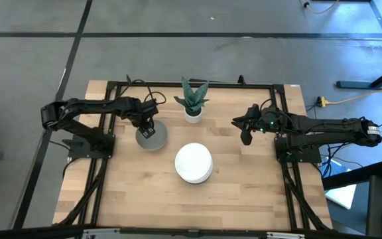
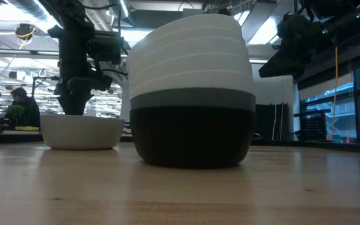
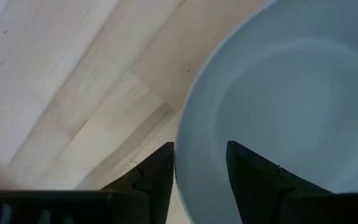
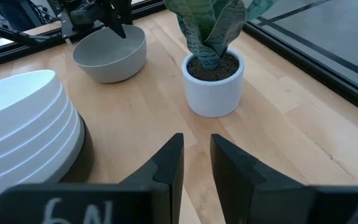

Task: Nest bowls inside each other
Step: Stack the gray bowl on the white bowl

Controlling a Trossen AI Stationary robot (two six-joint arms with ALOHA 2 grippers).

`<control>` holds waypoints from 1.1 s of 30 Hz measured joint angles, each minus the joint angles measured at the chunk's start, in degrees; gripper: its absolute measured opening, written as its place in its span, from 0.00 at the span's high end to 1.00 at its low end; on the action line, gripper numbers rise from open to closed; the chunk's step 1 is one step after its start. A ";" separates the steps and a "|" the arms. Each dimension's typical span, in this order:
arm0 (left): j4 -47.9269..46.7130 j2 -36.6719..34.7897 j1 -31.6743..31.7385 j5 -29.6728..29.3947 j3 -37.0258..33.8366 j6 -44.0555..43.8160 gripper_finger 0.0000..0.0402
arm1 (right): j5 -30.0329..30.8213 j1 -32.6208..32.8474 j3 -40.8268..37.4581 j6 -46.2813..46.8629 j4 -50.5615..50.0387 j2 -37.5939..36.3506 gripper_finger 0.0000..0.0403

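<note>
A lone grey bowl (image 1: 152, 138) rests on its base on the table's left half, also seen in the low view (image 2: 80, 132). My left gripper (image 3: 199, 149) points straight down over that bowl's left rim (image 3: 182, 162). It is open, with one finger outside the wall and one inside. A stack of nested bowls (image 1: 193, 162) stands at the table's middle: black at the bottom (image 2: 191, 137), grey above it, several white on top. My right gripper (image 4: 196, 140) hovers open at the right, holding nothing.
A small white pot with a green plant (image 1: 192, 106) stands at the far middle, between the two arms. Bare wood lies along the table's near edge (image 1: 191, 212). A black frame (image 1: 105, 159) runs along the table's sides. A person (image 2: 20, 106) sits far off in the room.
</note>
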 joint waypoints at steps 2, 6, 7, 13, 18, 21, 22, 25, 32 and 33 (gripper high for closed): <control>0.02 0.00 0.00 -0.04 -0.05 0.02 0.67 | 0.00 0.00 0.00 -0.02 0.00 0.00 0.80; 0.24 0.00 0.00 -0.10 -0.06 0.28 0.76 | -0.02 0.00 0.00 -0.11 -0.02 0.00 0.80; 0.24 0.00 0.00 -0.19 -0.06 0.44 0.79 | -0.02 0.00 0.00 -0.11 -0.02 0.00 0.80; 0.40 0.00 0.00 -0.98 -0.06 0.48 0.97 | -0.04 0.00 0.00 0.04 -0.02 0.00 0.80; 0.46 0.00 0.00 -1.02 -0.02 0.50 0.97 | -0.04 0.02 0.00 0.14 -0.02 0.00 0.80; 0.53 0.00 0.00 -0.97 -0.02 0.50 0.99 | -0.04 0.02 0.00 0.24 -0.02 0.00 0.80; 0.68 0.00 0.00 -0.97 -0.02 0.63 0.99 | -0.04 0.02 0.00 0.24 -0.02 0.00 0.80; 1.53 0.00 0.00 -0.94 -0.02 1.98 0.99 | -0.04 0.02 0.00 0.24 -0.02 0.00 0.80; 2.49 -0.87 1.56 2.29 0.00 3.45 1.00 | -0.04 0.02 0.00 0.24 -0.04 0.00 0.80; 2.69 -1.37 1.78 2.95 0.00 3.50 1.00 | -0.04 0.02 0.00 0.22 -0.04 0.00 0.80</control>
